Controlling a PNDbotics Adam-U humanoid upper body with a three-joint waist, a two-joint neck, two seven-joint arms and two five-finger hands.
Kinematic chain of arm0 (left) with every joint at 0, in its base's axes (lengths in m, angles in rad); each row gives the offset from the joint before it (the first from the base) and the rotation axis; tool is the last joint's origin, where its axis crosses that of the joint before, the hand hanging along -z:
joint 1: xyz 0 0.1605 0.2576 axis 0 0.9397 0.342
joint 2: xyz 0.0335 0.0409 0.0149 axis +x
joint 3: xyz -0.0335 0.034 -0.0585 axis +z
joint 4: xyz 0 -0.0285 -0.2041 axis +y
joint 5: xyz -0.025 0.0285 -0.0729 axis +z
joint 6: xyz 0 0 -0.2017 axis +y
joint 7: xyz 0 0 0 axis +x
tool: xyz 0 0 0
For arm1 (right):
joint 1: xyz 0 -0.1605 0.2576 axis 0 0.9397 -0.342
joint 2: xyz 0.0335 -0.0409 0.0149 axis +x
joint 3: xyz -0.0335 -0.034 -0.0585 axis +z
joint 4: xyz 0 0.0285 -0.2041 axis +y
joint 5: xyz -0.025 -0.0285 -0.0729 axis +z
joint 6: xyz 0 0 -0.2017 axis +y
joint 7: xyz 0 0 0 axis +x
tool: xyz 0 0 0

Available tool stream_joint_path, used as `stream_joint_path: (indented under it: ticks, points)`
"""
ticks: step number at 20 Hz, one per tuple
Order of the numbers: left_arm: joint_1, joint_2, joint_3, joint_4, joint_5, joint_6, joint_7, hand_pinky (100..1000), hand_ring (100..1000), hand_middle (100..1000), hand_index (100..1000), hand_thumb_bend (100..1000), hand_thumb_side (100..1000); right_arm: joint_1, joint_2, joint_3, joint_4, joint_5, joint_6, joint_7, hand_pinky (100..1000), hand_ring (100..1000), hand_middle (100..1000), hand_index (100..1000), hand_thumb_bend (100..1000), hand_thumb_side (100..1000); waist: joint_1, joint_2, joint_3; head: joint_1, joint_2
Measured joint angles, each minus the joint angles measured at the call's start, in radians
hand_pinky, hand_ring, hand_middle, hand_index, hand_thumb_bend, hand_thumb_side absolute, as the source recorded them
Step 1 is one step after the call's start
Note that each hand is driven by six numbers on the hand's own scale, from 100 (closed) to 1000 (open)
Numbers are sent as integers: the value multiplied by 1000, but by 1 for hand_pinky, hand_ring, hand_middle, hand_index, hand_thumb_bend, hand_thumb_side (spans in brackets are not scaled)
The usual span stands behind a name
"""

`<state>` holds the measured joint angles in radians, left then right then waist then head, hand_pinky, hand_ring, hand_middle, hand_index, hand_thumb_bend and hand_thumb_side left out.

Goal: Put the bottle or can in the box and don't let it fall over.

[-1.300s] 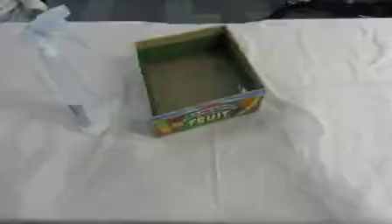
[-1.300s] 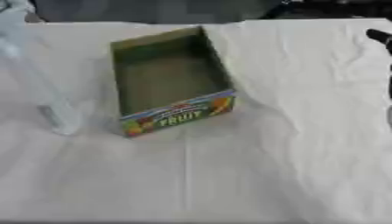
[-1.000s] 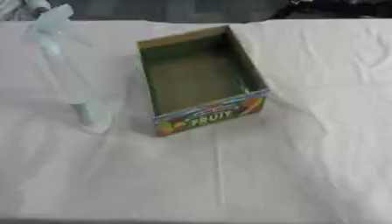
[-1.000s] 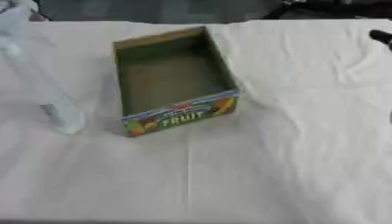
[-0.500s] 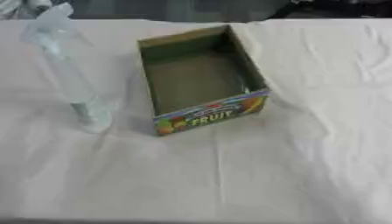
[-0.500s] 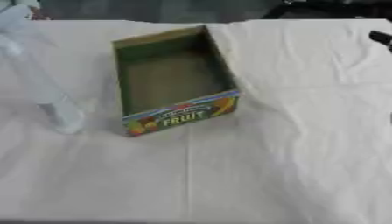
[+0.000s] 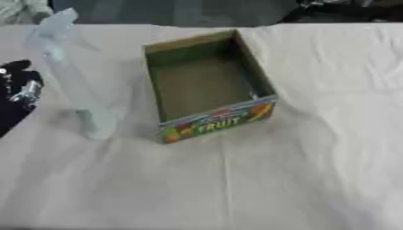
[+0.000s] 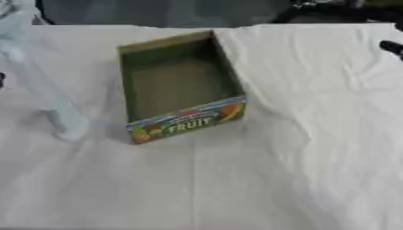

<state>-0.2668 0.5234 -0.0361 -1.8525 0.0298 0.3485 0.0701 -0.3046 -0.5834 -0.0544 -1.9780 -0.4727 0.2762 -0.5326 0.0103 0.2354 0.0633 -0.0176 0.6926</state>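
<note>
1. While nothing yet sits inside it, the box (image 7: 206, 85) stands open-topped on the cloth-covered surface (image 7: 260, 179), its printed "FRUIT" face turned toward the robot. Interior: bare, brownish floor, green inner walls.

2. Bottle (image 7: 72, 76): clear plastic, tall and slim, upright on the surface to the left of the box, near it but apart. Its cap end points straight up, away from the surface. Nothing touches it.

3. Left hand (image 7: 19, 92): a dark shape with silver parts at the view's left edge, left of the bottle and apart from it. Whether its fingers are spread or curled cannot be told; it holds nothing that can be seen.

4. Right hand (image 8: 392, 46): only a small dark tip shows at the right edge of the right eye view, well apart from the box on its right side. Its state cannot be told.

5. Progress, judged: barely begun. Bottle not grasped, not lifted, not in the box.

6. Remaining, judged: take hold of the bottle, carry it over the box's left wall, set it down upright on the box floor, release without tipping it. A tall, narrow bottle would likely topple easily.
</note>
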Motion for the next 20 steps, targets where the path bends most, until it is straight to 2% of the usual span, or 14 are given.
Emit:
stream_joint_path:
  ticks: [9,16,20]
  points:
    - [-59,-5,-30,50,-24,22,-20,1000,860,738,880,100,515,-3,5,1,0,-8,4,1,768,917,932,930,100,1000,0,0,-8,7,-1]
    - [-63,-6,-34,64,-63,43,-5,1000,863,736,880,100,528,-3,7,2,0,-8,4,2,769,917,932,930,100,1000,0,2,-8,14,-10]
    - [-60,-6,-33,35,-72,50,-8,1000,869,742,881,100,510,-2,7,3,0,-8,7,2,768,917,932,931,100,1000,0,5,-5,17,-18]
